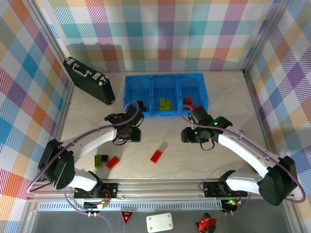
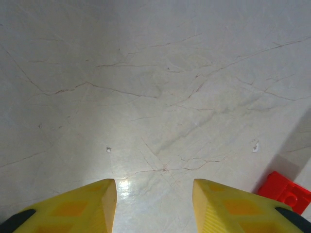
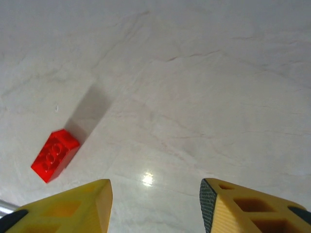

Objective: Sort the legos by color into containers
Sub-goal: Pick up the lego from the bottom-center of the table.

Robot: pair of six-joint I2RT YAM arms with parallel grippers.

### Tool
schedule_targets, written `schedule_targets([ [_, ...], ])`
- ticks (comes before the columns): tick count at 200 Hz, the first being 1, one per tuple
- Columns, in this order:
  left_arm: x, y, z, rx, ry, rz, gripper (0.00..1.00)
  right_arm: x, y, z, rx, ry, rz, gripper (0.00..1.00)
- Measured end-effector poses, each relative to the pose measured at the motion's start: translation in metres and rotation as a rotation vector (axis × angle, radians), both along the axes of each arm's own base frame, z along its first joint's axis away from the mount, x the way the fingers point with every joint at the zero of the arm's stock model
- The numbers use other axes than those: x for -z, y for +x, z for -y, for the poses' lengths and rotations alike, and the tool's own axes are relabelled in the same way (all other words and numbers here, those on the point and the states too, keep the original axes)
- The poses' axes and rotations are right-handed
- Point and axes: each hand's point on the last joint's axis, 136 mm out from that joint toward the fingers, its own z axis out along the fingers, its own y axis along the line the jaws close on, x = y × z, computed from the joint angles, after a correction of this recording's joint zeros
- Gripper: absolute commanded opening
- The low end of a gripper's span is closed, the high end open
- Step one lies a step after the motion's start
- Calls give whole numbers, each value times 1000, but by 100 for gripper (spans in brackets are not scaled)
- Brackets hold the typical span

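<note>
Left gripper (image 2: 154, 190): yellow fingers partly open, nothing between them, bare table underneath; it hangs just on the near side of the blue tray (image 1: 165, 76), off its left compartment.
Right gripper (image 3: 155, 188): likewise partly open and empty; just on the near side of the tray, off its right compartment.

Legos already in the tray: black brick (image 1: 141, 104) in the left compartment; green bricks (image 1: 165, 103) in the middle; red bricks (image 1: 188, 101) in the right.
Legos loose on the table: lone red brick (image 1: 156, 156) well to the near side of the tray, roughly in line with its middle compartment, lying diagonal. A cluster lies farther out, beyond the tray's left end: second red brick (image 1: 112, 162), black loose brick (image 1: 103, 158), green loose brick (image 1: 98, 160); the last two look to be touching.

Risks, judged:
- the lone red brick sits between both grippers; if both reach for it, the wrists may collide;
- it lies askew; fingers not squared to its sides could skid it across the smooth table;
- in the cluster, closing on one brick may drag a neighbour of the wrong colour;
- the tray walls are low; a brick released from height could bounce into the adjacent compartment.
</note>
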Motion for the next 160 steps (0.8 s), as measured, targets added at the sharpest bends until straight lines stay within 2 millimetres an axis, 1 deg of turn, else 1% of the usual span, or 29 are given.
schedule_targets([
  [30, 0, -1, -2, -4, -4, 6, 45, 17, -20, -25, -138, -48, -35, 54],
  [51, 3, -3, -10, -20, -2, -1, 45, 26, -33, -40, -248, -85, -42, 56],
  [66, 3, -3, -16, -39, -10, -4, 45, 30, -39, -49, -326, -108, -34, 57],
  [87, -1, -2, -27, -75, -33, 1, 45, 33, -44, -63, -429, -130, -20, 60],
  [113, -10, 2, -44, -120, -61, 24, 46, 37, -47, -81, -544, -167, 0, 68],
  [135, -16, 3, -56, -152, -84, 40, 46, 42, -49, -98, -626, -204, 14, 70],
  [160, -18, -1, -66, -169, -96, 37, 47, 49, -53, -117, -705, -241, 21, 73],
])
